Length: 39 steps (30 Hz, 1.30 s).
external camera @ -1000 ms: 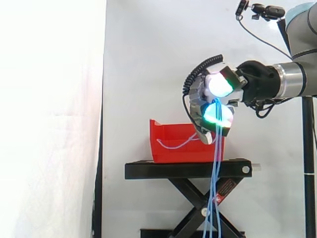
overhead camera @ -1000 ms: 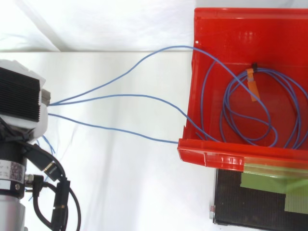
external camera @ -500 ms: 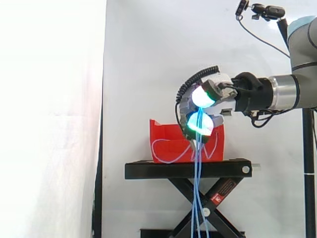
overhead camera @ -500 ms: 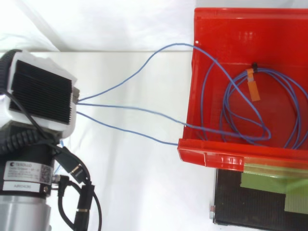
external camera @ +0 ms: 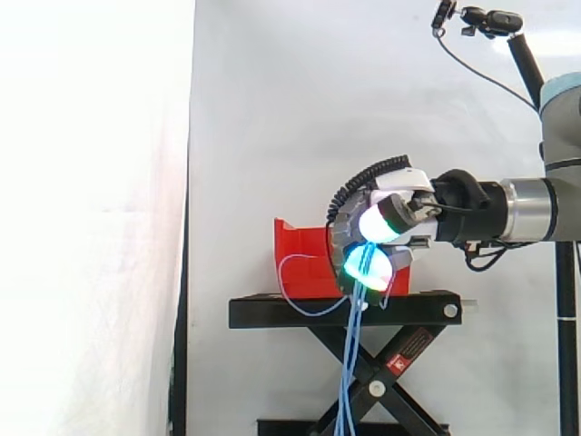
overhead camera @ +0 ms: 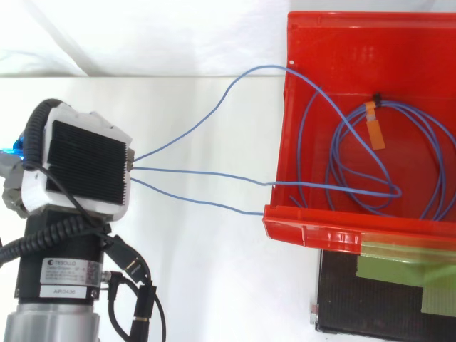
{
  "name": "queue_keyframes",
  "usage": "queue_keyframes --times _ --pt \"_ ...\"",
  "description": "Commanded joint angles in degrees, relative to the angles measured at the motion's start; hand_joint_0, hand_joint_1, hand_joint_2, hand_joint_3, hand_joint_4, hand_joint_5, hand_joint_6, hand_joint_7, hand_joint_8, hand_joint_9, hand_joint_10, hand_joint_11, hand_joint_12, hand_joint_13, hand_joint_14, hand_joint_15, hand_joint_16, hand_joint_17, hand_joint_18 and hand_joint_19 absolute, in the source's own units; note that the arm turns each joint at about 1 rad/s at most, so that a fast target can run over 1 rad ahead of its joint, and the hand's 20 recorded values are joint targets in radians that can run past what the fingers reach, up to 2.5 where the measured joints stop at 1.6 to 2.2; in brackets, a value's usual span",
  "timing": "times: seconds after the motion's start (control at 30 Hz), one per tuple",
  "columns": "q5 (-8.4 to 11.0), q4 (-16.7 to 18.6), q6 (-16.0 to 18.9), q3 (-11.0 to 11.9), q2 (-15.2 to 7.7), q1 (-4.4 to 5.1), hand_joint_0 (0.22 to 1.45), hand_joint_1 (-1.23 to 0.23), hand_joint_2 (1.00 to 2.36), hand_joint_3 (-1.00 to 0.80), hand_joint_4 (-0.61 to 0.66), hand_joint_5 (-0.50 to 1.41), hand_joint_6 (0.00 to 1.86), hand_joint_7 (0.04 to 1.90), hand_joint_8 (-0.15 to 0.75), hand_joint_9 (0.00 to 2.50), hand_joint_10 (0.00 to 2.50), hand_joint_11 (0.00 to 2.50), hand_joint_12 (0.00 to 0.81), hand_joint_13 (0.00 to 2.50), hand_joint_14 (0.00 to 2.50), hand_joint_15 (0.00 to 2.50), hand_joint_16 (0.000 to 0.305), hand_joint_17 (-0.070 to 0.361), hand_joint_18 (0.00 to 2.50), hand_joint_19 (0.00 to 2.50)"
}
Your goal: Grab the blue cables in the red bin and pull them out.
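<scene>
Blue cables (overhead camera: pixel 206 172) from the red bin (overhead camera: pixel 342 226) sit clamped in the curled hand (external camera: pixel 386 222).

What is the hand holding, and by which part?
The hand is shut on the blue cables, gripping several strands mid-length: one side runs to the coil in the red bin, the other hangs below the hand.

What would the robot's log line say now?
hand: shut on blue cables | coil: in red bin | strands: out over rim

White hand (overhead camera: pixel 84 169), black ribbed back
</scene>
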Motion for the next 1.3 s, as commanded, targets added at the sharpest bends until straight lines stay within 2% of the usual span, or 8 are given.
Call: queue_keyframes --times 0.0,0.17,0.57,0.7,0.87,1.27 --pt "0.10 0.84 0.02 -0.73 -0.01 0.10 0.58 -0.90 1.00 -1.00 0.29 1.06 0.45 0.65 0.428 1.17 0.19 1.48 0.448 1.02 2.50 0.50 0.067 0.151 1.21 0.44" --pt "-0.07 0.57 0.02 -0.73 -0.01 0.19 0.59 -0.91 1.00 -1.00 0.29 1.06 0.45 0.65 0.420 1.18 0.22 1.47 0.447 1.02 2.50 0.50 0.067 0.150 1.21 0.45" --pt "-0.16 0.31 0.02 -0.73 -0.01 0.10 0.79 -0.99 1.00 -1.00 0.25 1.03 0.47 0.67 0.351 1.18 0.03 1.64 0.384 0.93 2.50 0.62 0.047 0.107 1.15 0.90" --pt "-0.16 -0.39 0.02 -0.73 -0.01 0.10 0.82 -1.01 1.01 -0.80 0.25 1.01 0.50 0.66 0.348 1.16 0.00 1.68 0.381 0.92 2.50 0.65 0.048 0.107 1.15 0.95" --pt "-0.25 -0.39 0.02 -0.65 -0.01 0.10 0.82 -1.02 1.01 -0.63 0.25 0.97 0.56 0.63 0.359 1.14 0.00 1.69 0.388 0.92 2.50 0.67 0.048 0.107 1.15 0.97" --pt "-0.42 -0.66 0.11 -0.65 0.08 -0.07 0.79 -1.05 1.01 -0.71 0.33 0.67 0.95 0.38 0.376 1.05 0.06 1.68 0.408 0.88 2.50 0.63 0.054 0.121 1.09 0.90"
